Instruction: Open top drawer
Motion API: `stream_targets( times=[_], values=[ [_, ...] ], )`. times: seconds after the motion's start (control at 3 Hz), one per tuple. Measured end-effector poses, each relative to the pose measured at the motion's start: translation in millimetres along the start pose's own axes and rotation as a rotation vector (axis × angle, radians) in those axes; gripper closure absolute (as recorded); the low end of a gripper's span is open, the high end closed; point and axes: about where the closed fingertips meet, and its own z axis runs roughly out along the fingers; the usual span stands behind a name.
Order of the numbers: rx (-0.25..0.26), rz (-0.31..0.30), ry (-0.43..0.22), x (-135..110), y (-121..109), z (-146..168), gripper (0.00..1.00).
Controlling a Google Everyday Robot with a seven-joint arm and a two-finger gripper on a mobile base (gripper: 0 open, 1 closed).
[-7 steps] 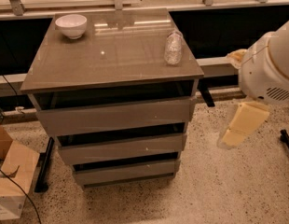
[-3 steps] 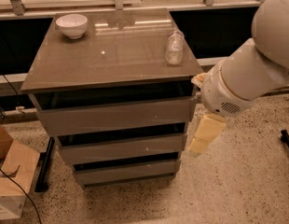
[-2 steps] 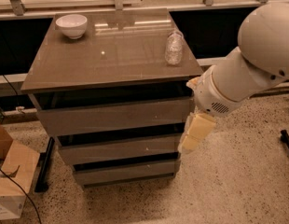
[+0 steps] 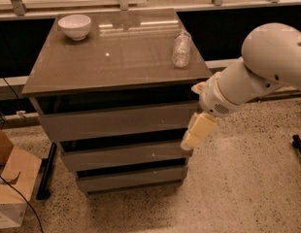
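The top drawer is the tallest grey-brown front, just under the cabinet's top, with a dark gap above it. It looks closed. Below it are the middle drawer and the smallest bottom drawer. My gripper is cream-coloured, hangs from the white arm and points down-left. It sits at the cabinet's front right corner, over the right end of the gap between the top and middle drawers.
A white bowl stands at the back left of the cabinet top. A clear plastic bottle stands near its right edge. A cardboard box is on the speckled floor at the left. A dark ledge runs behind.
My arm has swung in from the right and lowered toward the cabinet's front right corner. The gripper has moved left, closer to the drawer fronts. The drawers have not moved.
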Motion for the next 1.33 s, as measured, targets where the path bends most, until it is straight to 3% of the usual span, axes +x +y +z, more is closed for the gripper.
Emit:
stream_targets(
  times=[0.33,0.67,1.33],
  values=[
    [-0.031,0.035,-0.033,14.8,-26.3,39.6,0.00],
    [-0.036,0.037,-0.037,12.3,-27.2,49.9,0.00],
    [-0.039,-0.006,-0.041,1.4,-51.3,94.7,0.00]
  ],
)
